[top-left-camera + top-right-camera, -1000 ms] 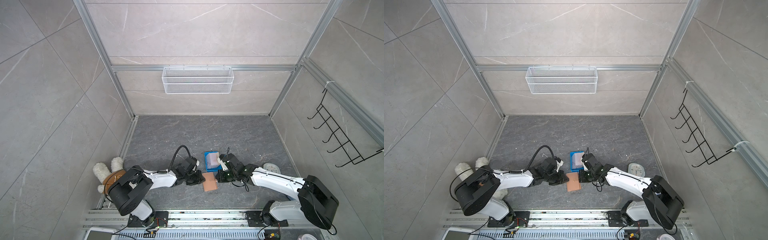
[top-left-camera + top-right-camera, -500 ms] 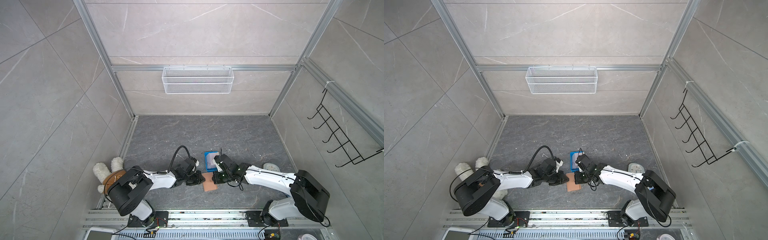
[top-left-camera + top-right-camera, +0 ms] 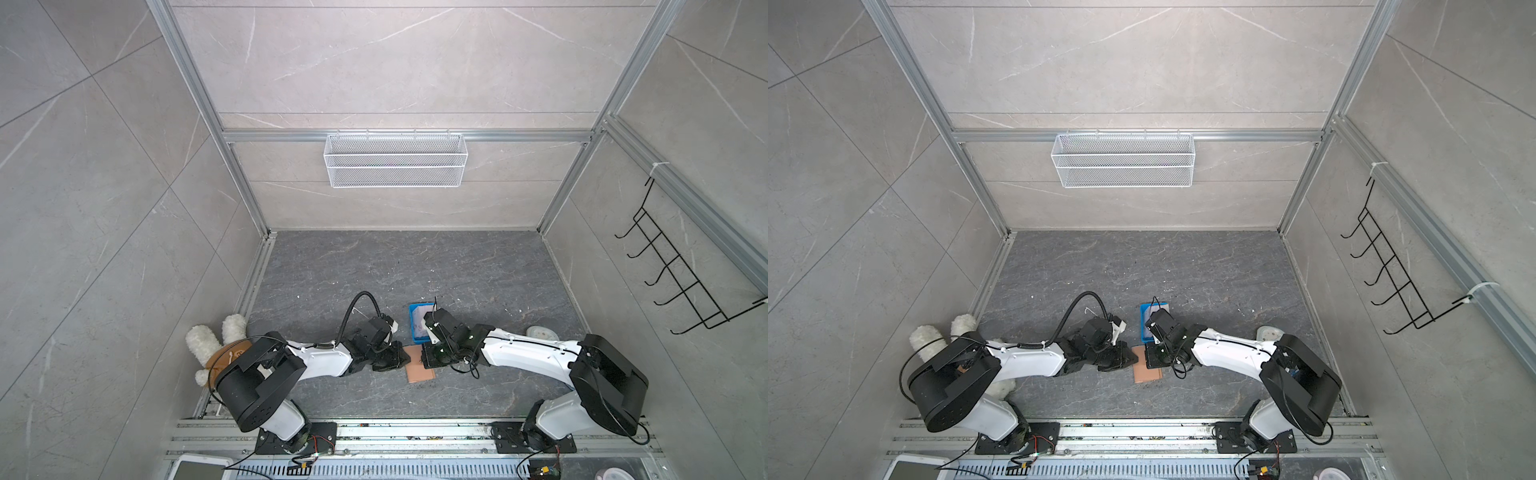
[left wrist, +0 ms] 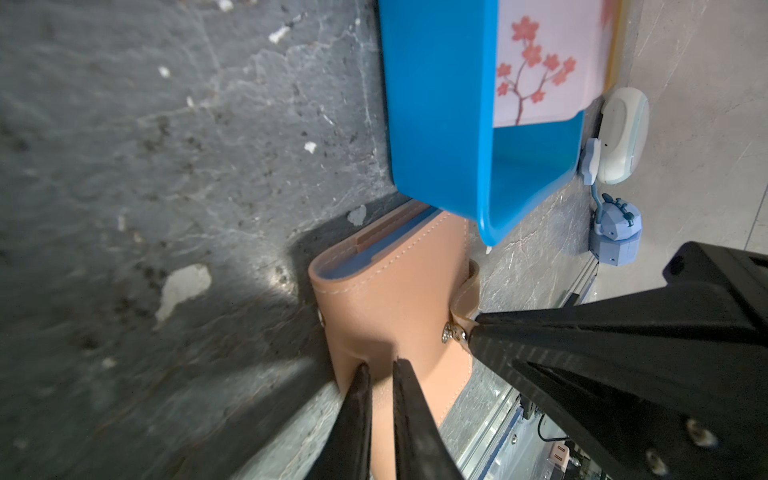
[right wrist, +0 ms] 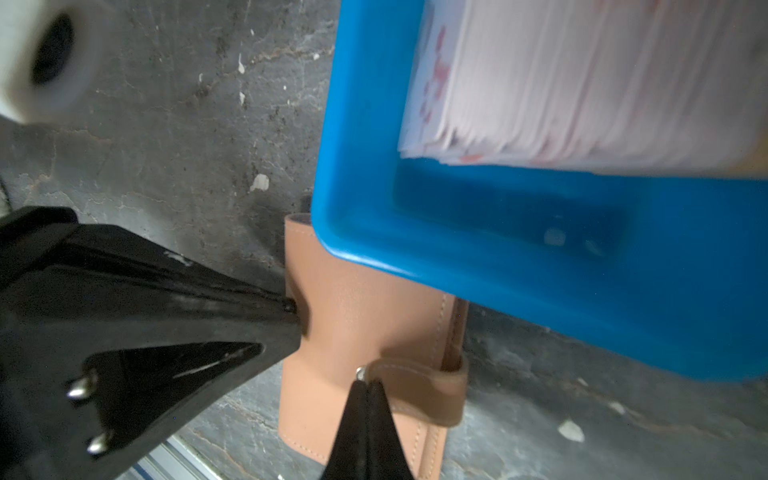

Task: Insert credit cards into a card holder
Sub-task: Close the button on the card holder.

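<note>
Early stage: card holder (image 4: 395, 299) lay shut, just beside the blue tray (image 4: 436, 104). Cards (image 4: 548, 62) were stacked in the tray, none visibly inserted. Left gripper (image 4: 380, 370) narrow, pinching the holder's edge. Right gripper (image 5: 368, 386) fully closed at the snap tab (image 5: 415, 395) (gripped or just poking, unclear). Unsnapping, opening and loading were all left.

Dark grey stone-look floor slab (image 3: 374, 270), scuffed w/ white flecks. On it: tan card holder (image 3: 417, 372), blue tray (image 3: 412, 311) just beside, white round gadget (image 3: 540, 332) well off to the right.
</note>
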{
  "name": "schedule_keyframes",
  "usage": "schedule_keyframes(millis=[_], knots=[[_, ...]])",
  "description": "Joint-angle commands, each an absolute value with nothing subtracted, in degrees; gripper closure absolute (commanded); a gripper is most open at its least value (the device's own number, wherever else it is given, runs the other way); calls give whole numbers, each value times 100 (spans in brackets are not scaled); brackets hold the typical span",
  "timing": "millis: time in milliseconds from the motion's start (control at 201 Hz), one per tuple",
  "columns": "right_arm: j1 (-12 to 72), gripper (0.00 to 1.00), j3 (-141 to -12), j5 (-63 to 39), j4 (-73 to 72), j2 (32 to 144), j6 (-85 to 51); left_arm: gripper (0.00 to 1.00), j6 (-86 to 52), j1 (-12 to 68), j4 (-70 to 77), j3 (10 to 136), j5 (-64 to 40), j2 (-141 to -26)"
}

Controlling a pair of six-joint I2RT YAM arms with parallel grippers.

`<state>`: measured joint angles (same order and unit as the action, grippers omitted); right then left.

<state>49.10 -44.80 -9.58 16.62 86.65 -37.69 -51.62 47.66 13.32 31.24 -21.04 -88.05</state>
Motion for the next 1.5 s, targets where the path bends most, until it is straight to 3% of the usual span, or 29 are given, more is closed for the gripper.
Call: schedule_keyframes(millis=[0, 1493], knots=[[4992, 100, -4654, -809, 1872, 8780, -3797, 84, -5186, 4821, 1169, 3055, -1983, -8842], [5501, 100, -5149, -360, 2758, 9552, -3885, 85, -5272, 4914, 1323, 2998, -1950, -8903]])
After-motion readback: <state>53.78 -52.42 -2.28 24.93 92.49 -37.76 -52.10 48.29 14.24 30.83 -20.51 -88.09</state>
